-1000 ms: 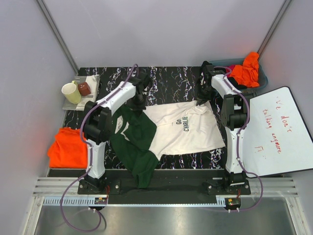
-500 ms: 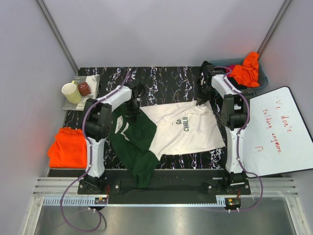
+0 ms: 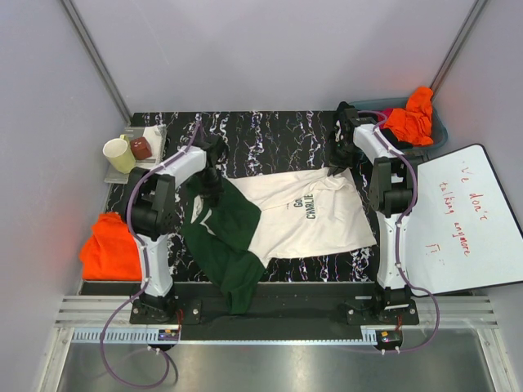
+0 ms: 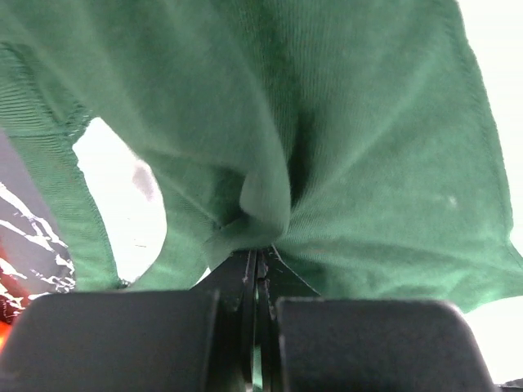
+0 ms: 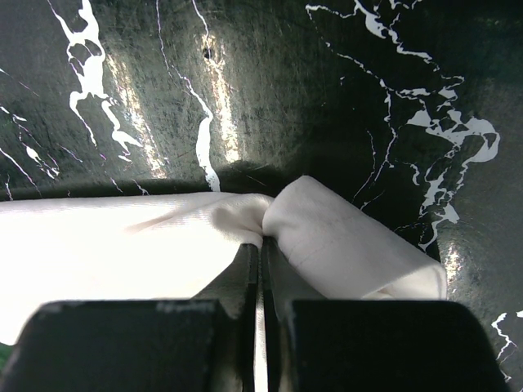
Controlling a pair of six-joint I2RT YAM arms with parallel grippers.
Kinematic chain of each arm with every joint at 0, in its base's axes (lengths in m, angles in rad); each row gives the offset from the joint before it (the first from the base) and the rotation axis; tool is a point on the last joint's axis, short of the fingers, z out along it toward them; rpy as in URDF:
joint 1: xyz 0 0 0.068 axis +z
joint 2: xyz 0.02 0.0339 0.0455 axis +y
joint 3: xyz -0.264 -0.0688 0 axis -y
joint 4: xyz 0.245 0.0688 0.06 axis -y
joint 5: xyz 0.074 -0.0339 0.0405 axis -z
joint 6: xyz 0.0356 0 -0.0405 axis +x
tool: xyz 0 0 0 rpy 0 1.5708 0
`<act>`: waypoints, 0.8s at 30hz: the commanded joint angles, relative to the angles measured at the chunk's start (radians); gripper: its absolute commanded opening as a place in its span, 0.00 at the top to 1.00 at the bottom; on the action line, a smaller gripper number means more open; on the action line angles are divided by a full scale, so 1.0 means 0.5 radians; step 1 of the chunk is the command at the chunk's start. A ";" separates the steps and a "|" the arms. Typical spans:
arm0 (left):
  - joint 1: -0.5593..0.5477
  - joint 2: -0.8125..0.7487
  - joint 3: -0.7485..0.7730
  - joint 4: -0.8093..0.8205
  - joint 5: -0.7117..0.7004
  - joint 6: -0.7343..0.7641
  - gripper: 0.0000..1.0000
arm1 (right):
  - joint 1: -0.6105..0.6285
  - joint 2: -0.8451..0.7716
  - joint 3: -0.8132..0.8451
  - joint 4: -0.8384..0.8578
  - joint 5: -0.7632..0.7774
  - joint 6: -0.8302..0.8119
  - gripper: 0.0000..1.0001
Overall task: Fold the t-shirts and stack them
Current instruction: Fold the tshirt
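Across the surface (image 3: 278, 135), your left end effector (image 4: 258, 261), clamped on the green sleeve (image 4: 351, 147) of the cream t-shirt (image 3: 323, 220), has pulled left against your right end effector (image 5: 261, 249), pinched on the cream hem, spreading the shirt for folding.

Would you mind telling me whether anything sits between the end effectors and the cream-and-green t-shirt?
Nothing visible does: the left end effector pinches green cloth of the t-shirt, and the right end effector pinches its cream edge.
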 commanded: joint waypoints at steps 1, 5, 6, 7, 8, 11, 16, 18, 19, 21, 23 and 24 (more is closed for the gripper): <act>0.019 -0.125 0.086 0.074 -0.017 0.017 1.00 | -0.001 0.123 -0.040 -0.057 -0.024 -0.011 0.98; 0.016 0.038 0.222 0.013 -0.005 0.033 1.00 | -0.004 0.101 -0.018 -0.054 -0.079 -0.029 0.98; 0.016 0.065 0.255 0.012 -0.002 0.033 1.00 | -0.001 0.089 -0.015 -0.054 -0.082 -0.030 0.98; 0.016 0.108 0.274 0.012 0.004 0.033 1.00 | -0.001 0.065 -0.006 -0.054 -0.079 -0.030 0.97; 0.016 0.133 0.301 0.012 0.001 0.030 1.00 | -0.001 0.052 -0.006 -0.054 -0.064 -0.030 0.97; 0.016 0.240 0.381 -0.012 0.010 0.024 1.00 | -0.001 0.031 -0.021 -0.057 -0.039 -0.042 0.96; 0.019 0.409 0.547 -0.101 -0.048 0.005 1.00 | -0.004 0.046 -0.101 -0.057 0.044 -0.042 0.68; 0.023 0.485 0.648 -0.128 -0.063 -0.004 1.00 | 0.002 0.046 -0.104 -0.054 0.078 -0.039 0.26; 0.029 0.516 0.691 -0.177 -0.082 -0.007 1.00 | -0.001 0.049 -0.089 -0.057 0.090 -0.039 0.17; 0.044 0.587 0.792 -0.211 -0.094 -0.026 1.00 | -0.004 0.043 -0.065 -0.060 0.105 -0.042 0.01; 0.081 0.621 0.866 -0.230 -0.076 -0.041 1.00 | -0.001 0.025 -0.040 -0.060 0.102 -0.045 0.00; 0.099 0.648 0.893 -0.233 -0.064 -0.047 1.00 | -0.001 0.000 -0.031 -0.060 0.096 -0.048 0.00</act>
